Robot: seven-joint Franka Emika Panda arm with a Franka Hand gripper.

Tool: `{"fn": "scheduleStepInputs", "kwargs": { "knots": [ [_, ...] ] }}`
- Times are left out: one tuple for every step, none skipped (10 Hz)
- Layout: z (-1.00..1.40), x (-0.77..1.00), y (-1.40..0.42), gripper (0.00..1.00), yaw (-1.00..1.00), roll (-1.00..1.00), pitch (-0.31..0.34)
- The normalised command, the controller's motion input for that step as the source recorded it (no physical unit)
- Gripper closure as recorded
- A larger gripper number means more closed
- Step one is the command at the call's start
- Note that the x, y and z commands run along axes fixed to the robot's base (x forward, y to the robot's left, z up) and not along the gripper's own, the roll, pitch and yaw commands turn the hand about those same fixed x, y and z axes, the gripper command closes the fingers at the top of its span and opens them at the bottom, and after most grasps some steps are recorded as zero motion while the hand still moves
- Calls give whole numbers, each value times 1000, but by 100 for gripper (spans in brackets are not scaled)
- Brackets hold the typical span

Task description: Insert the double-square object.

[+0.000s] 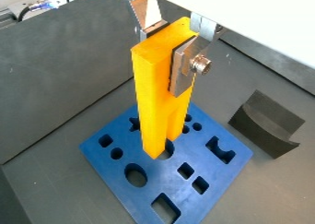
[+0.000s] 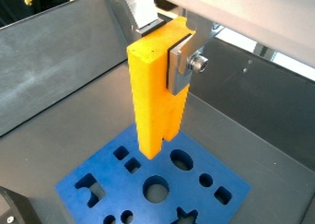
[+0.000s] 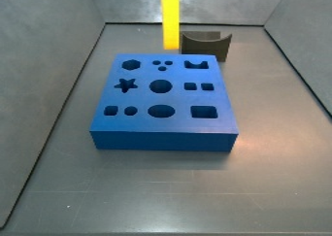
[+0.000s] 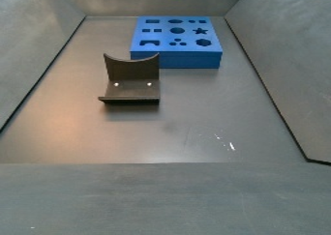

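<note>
Gripper (image 1: 176, 45) overhead, jaws clamped on an upright bar (image 1: 160, 89).

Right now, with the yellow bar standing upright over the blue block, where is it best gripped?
At its upper end, from above, on the two broad flat faces. The gripper already pinches the yellow bar there, fingers flat against it, leaving the lower end free to enter the blue block.

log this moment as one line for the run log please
gripper: jaws shut on double-square object, above blue block | bar: upright, lower end well above block's top face, not seated | dark grey curved piece: on floor, apart from block
</note>
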Motion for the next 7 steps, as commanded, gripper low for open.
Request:
{"fn": "scheduleStepInputs", "kwargs": {
  "knots": [
    [0, 0, 0, 100, 0, -4, 0],
    [-171, 149, 0, 100, -17, -3, -7],
    [-189, 246, 6, 100, -463, 0, -4],
    [-191, 294, 83, 100, -834, 0, 0],
    [-169, 217, 91, 100, -891, 0, 0],
    [-166, 174, 103, 100, -831, 0, 50],
    [-226, 263, 106, 100, -671, 0, 147]
  ]
}}
